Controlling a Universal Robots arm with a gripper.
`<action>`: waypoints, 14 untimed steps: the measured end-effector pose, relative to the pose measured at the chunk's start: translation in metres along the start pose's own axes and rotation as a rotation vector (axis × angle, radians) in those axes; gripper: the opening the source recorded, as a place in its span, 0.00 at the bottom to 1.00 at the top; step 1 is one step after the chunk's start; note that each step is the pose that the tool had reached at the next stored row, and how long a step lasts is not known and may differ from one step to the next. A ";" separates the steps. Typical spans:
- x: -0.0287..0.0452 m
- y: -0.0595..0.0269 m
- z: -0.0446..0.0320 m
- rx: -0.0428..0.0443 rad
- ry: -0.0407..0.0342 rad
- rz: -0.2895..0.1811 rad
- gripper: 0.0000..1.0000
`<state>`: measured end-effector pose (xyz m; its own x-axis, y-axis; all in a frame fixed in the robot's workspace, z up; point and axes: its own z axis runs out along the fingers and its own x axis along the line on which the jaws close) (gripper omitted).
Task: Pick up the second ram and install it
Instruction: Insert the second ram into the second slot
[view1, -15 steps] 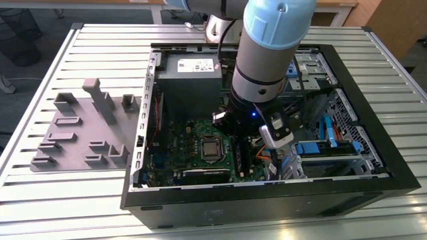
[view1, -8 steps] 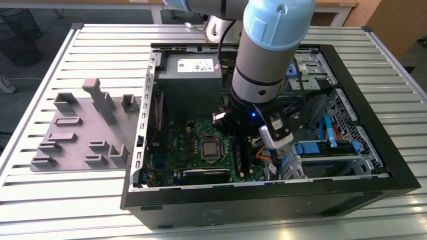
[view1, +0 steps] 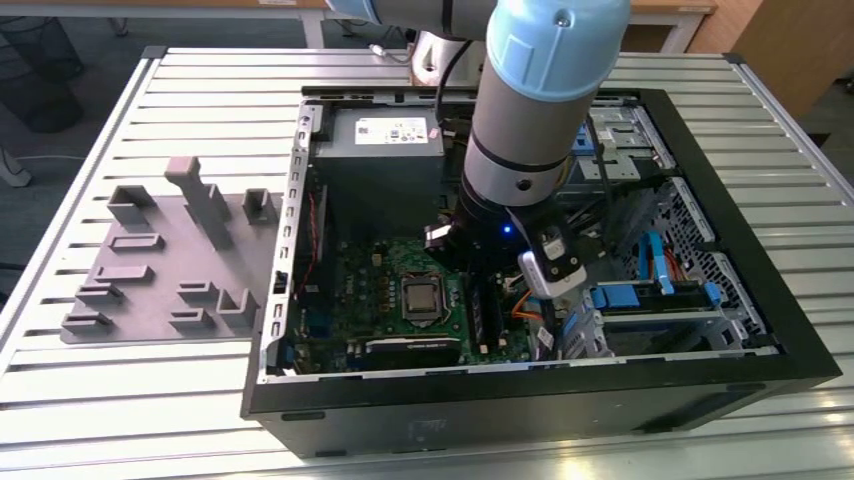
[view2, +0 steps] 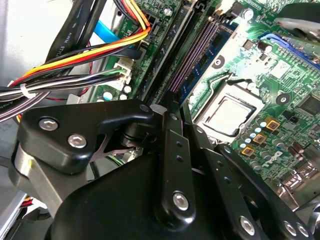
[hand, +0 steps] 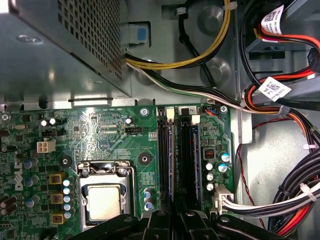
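Note:
The second ram (hand: 198, 150) is a narrow blue board standing edge-on in the outer one of the long black slots of the green motherboard (hand: 100, 125); the second wrist view shows it as a blue strip (view2: 209, 56) beside a purple-tinted slot. My gripper (view2: 168, 111) hangs low over the middle of these slots, its black fingers (hand: 175, 217) drawn together and shut. Whether the fingertips touch the ram is hidden by the gripper's own linkage. In the exterior view the arm (view1: 534, 120) reaches down into the open computer case (view1: 534, 385).
The processor socket (hand: 102, 200) sits beside the slots. The grey power supply (view1: 380, 150) fills the far end of the case. Cable bundles (hand: 280, 200) run along the drive side. A grey plastic tray (view1: 147, 290) with upright blocks lies outside, at the exterior view's left.

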<state>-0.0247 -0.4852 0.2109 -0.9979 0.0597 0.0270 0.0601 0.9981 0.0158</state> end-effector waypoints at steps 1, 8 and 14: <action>0.0000 0.0000 0.0000 0.0000 0.0000 0.000 0.14; -0.0006 0.0001 -0.0042 0.0000 0.0039 -0.001 0.14; -0.0013 0.0001 -0.0031 0.0016 0.0064 -0.037 0.14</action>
<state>-0.0233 -0.4852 0.2140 -0.9992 0.0222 0.0328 0.0227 0.9996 0.0153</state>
